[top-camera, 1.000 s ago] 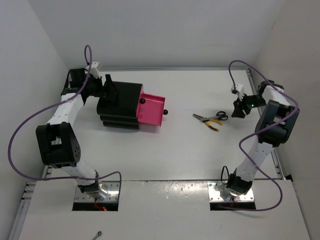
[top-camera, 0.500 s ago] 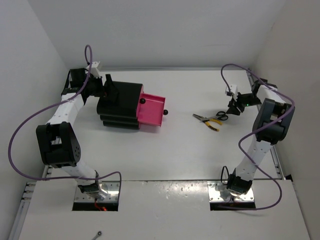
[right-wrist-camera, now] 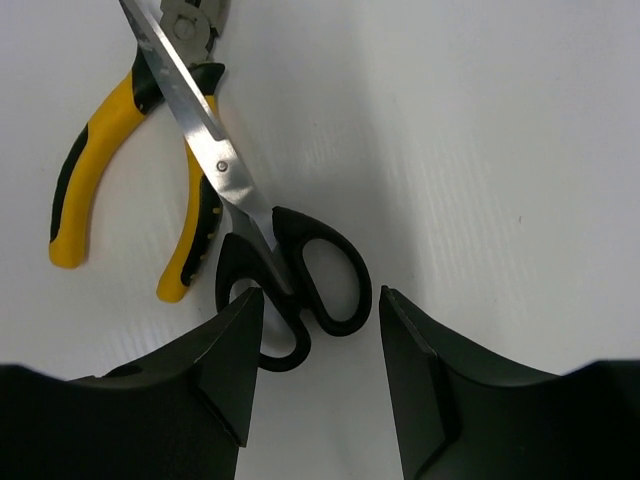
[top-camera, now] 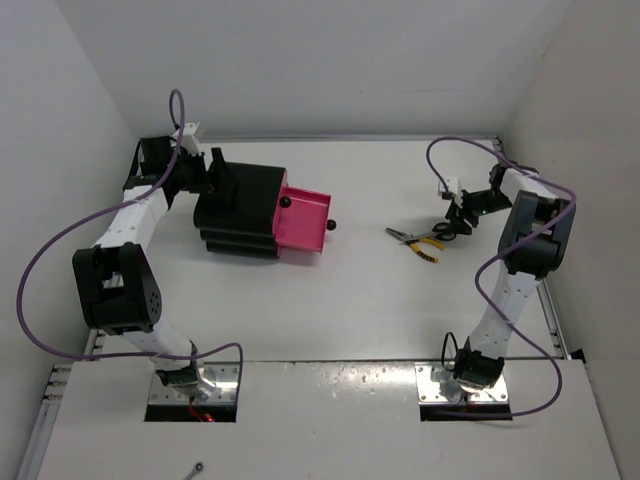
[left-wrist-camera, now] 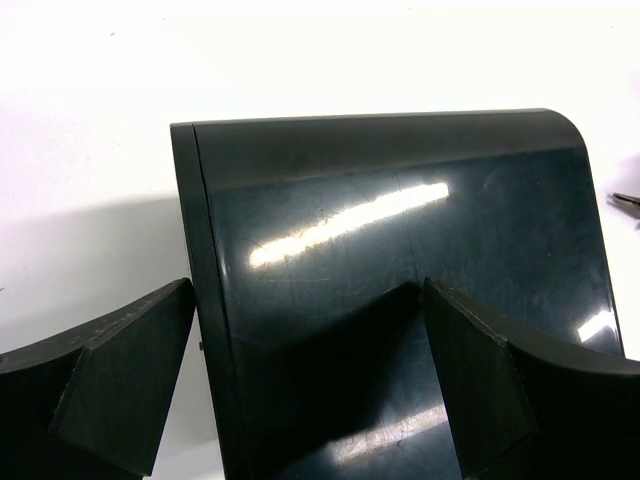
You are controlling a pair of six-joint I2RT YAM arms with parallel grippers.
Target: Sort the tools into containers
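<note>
The black cabinet (top-camera: 238, 212) stands at the left with one magenta-pink drawer (top-camera: 304, 224) pulled open toward the right. My left gripper (top-camera: 217, 180) is open, its jaws straddling the cabinet's back corner (left-wrist-camera: 400, 260). The black-handled scissors (top-camera: 441, 231) lie across the yellow-handled pliers (top-camera: 420, 241) at the right. In the right wrist view the scissors (right-wrist-camera: 300, 275) lie over the pliers (right-wrist-camera: 90, 160). My right gripper (right-wrist-camera: 320, 330) is open just above the scissor handles, also seen from the top (top-camera: 458, 215). The green-handled screwdriver is out of view.
White walls close in on the left, back and right. A round black knob (top-camera: 330, 224) shows at the open drawer's front. A small screw or bit (top-camera: 199, 467) lies on the near ledge.
My right gripper has swung left and come down over the scissor handles. The left arm and the cabinet have not moved.
</note>
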